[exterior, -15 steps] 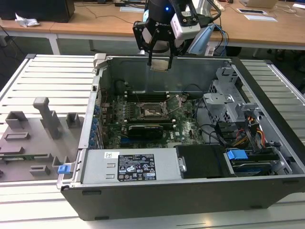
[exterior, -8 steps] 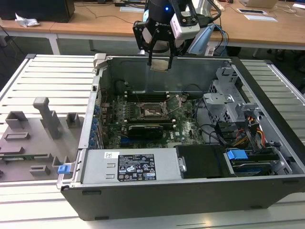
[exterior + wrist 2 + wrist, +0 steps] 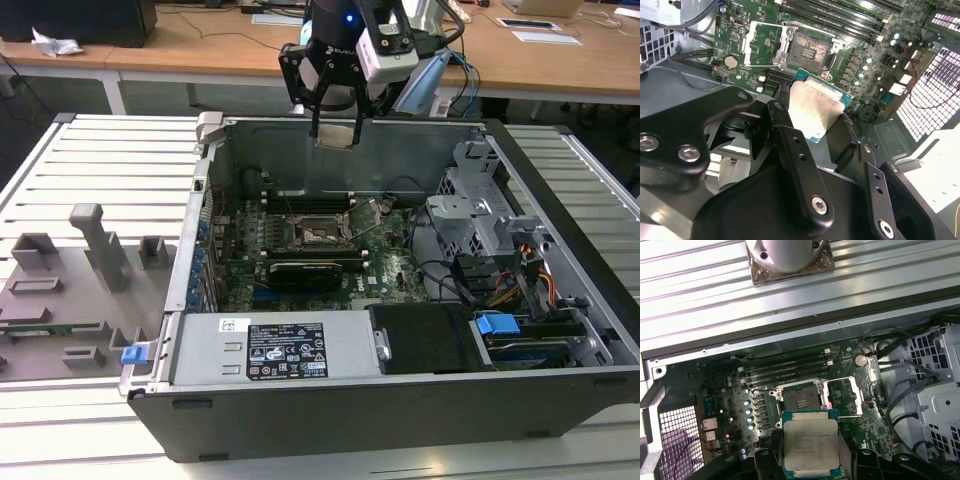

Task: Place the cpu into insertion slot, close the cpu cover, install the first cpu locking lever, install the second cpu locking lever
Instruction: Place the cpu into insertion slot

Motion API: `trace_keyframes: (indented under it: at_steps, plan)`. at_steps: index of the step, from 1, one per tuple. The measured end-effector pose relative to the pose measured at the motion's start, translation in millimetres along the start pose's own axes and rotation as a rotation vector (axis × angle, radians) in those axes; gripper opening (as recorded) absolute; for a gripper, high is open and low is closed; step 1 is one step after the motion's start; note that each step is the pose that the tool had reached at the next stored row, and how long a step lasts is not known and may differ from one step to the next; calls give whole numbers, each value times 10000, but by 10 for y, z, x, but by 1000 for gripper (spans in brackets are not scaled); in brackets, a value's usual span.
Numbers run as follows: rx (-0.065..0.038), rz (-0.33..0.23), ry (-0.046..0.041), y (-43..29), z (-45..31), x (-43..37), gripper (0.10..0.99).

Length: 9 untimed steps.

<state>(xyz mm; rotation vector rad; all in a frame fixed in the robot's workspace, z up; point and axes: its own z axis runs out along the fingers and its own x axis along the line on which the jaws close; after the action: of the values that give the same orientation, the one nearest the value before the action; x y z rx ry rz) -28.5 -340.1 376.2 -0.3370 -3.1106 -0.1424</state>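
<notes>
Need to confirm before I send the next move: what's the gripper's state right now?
Gripper: closed on the cpu, which is held clear of the insertion slot; the slot is empty.

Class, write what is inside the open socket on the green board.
The socket is empty: only its dark centre of contacts shows. The cover stands open beside it. The chip, held in the gripper, hides the socket's nearest rim.
</notes>
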Motion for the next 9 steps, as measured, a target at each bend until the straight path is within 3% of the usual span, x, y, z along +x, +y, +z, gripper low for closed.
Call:
trace_keyframes:
  at_steps: [9]
  plan:
    - [-3,156,-14,0,0,0,537]
